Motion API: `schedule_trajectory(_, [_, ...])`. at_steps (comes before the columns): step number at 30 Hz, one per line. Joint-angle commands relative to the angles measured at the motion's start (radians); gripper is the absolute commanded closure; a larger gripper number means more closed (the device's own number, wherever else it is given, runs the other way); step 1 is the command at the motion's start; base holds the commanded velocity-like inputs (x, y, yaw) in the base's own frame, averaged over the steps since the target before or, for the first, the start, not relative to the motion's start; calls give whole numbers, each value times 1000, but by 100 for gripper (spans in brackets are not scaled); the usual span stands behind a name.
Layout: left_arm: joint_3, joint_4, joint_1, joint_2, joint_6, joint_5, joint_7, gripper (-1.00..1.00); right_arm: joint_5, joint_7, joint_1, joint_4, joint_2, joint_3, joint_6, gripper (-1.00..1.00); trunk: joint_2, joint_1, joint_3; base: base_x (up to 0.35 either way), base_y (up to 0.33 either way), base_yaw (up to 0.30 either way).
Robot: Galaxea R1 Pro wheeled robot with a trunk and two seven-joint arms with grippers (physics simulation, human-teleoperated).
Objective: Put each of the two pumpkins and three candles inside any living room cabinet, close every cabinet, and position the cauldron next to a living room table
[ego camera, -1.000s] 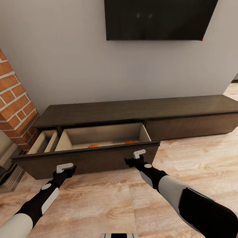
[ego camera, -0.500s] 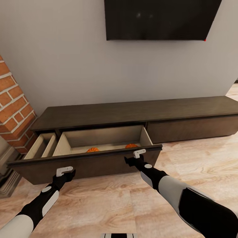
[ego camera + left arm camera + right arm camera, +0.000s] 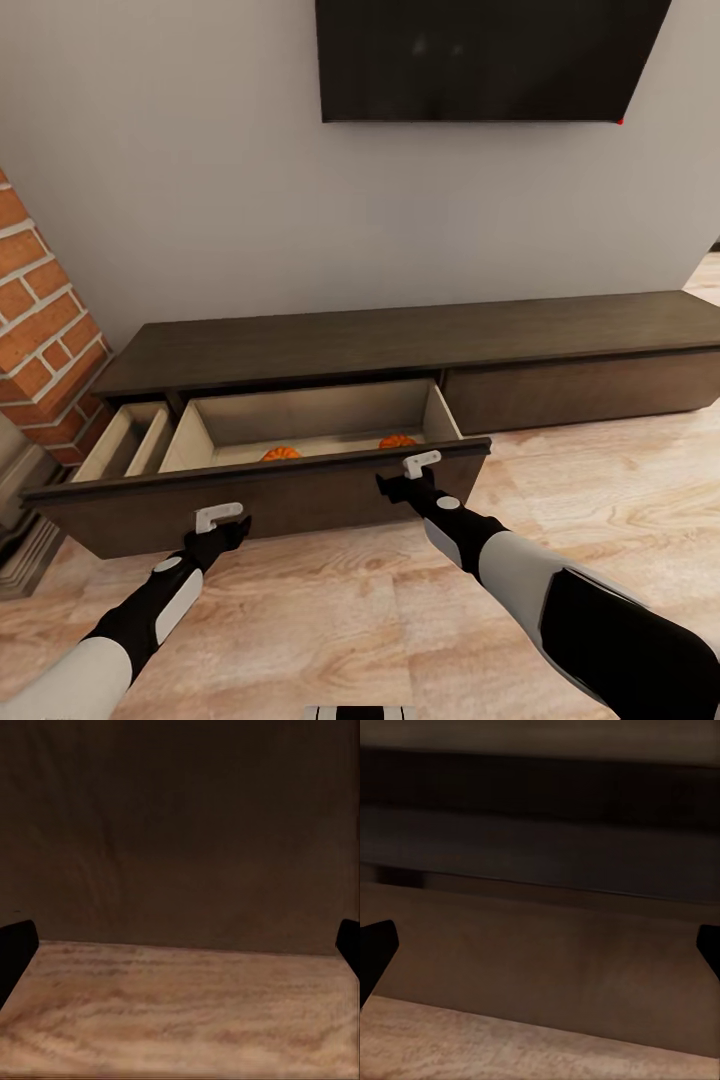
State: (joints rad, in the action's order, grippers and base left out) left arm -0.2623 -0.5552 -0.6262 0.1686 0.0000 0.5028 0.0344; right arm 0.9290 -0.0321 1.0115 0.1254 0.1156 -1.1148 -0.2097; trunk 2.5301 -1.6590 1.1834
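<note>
Dark-brown wooden drawer front sits just ahead of both my grippers. My left gripper and right gripper each have jaws spread wide, holding nothing, fingertips showing at the edges of both wrist views. I judge both are set against the panel to push it shut. Two orange ribbed pumpkins lie inside the pale compartment, apart. Long low dark-brown cabinet runs its long axis along the grey wall, the drawer pulled out toward me over the plank floor.
</note>
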Motion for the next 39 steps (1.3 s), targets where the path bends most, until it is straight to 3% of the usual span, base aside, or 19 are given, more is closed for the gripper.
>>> schedule_trajectory(1, [-8, 1, -1, 0, 2, 11, 4, -100, 8, -4, 1, 0, 1, -10, -5, -100, 0, 0, 1, 0, 0, 0])
schedule_trajectory(28, [-9, 1, -3, 3, 2, 5, 21, -100, 15, 6, 1, -7, -3, -7, -6, -100, 0, 0, 1, 0, 0, 0])
schedule_trajectory(35, [-20, -9, -1, 1, -2, 3, 28, -100, 92, 5, 0, -15, -3, -8, -5, -100, 0, 0, 1, 0, 0, 0])
schedule_trajectory(39, [-31, -13, -1, 3, -3, 3, 28, -100, 104, 5, -1, -28, -2, -8, -3, -100, 0, 0, 1, 0, 0, 0])
